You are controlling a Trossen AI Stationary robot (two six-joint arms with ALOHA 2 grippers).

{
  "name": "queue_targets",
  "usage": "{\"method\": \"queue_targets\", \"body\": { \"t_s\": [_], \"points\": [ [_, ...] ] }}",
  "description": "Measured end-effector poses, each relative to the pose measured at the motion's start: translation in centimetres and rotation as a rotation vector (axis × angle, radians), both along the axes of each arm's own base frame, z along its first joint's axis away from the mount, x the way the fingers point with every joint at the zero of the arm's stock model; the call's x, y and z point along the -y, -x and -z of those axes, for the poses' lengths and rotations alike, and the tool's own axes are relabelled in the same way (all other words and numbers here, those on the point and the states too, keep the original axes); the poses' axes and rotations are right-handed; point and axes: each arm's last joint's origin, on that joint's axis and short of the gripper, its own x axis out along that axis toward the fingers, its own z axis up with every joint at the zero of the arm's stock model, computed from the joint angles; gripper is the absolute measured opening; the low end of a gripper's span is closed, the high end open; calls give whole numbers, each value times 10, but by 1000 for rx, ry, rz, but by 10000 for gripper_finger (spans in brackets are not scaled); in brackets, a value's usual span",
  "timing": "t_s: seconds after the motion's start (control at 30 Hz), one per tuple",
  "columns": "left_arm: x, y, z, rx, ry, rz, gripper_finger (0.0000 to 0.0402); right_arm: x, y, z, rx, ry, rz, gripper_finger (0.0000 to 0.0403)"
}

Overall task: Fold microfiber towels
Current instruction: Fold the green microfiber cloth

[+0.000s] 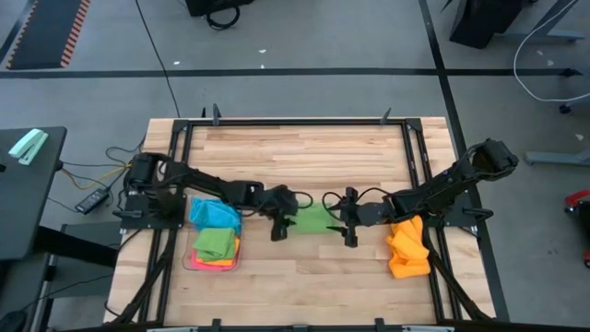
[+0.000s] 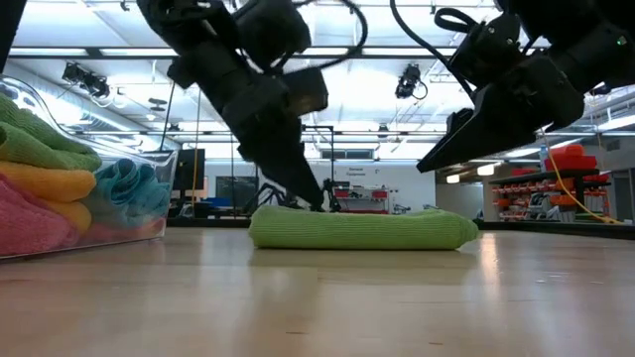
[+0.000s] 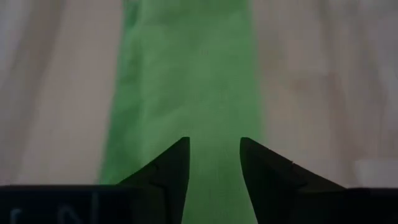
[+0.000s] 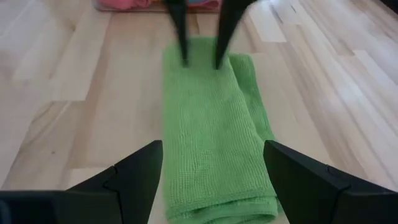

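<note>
A green microfiber towel (image 1: 313, 219) (image 2: 362, 228) lies folded into a long strip in the middle of the table, running left to right. My left gripper (image 1: 279, 226) (image 3: 213, 174) reaches down on its left end, fingers a little apart. My right gripper (image 1: 350, 232) (image 4: 214, 180) hangs wide open above the towel's right end (image 4: 217, 186) and clear of it, one finger on either side. My left gripper sets both fingertips (image 4: 185, 61) on the towel's upper layer near its left end (image 4: 202, 65), slanting down from the table's left. The cloth between the fingers lies flat, and no pinched fold shows. The towel rests flat on the table.
A clear tray (image 1: 187, 261) (image 2: 149, 223) at the left holds folded pink, orange and green towels, with a blue one beside them. A stack of orange towels (image 1: 408, 247) lies at the right. Bare wood stretches in front of and behind the green towel.
</note>
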Motion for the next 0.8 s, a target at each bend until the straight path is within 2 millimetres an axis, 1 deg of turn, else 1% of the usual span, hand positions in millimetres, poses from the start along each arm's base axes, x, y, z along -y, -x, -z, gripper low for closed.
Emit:
{"method": "queue_targets", "body": {
  "t_s": [0.1,0.27,0.37,0.43,0.53,0.73,0.8],
  "points": [
    [-9,4,-1,-32,-22,-11,142,0,-1,-1,8,25,-19,289],
    [-15,9,-7,-60,-61,16,130,0,-3,0,22,41,-29,289],
    [-25,13,-16,-58,-13,-56,130,3,-4,0,23,38,-22,289],
    [-35,16,-19,-75,23,-98,139,5,-5,0,23,30,-20,289],
    [-45,21,-18,-112,82,-104,172,8,-6,0,24,19,-19,289],
    [-47,17,-4,-148,142,-94,274,9,-7,-1,32,3,-29,289],
    [-49,16,2,-165,175,-92,302,9,-7,-1,31,-2,-35,289]
  ]
}}
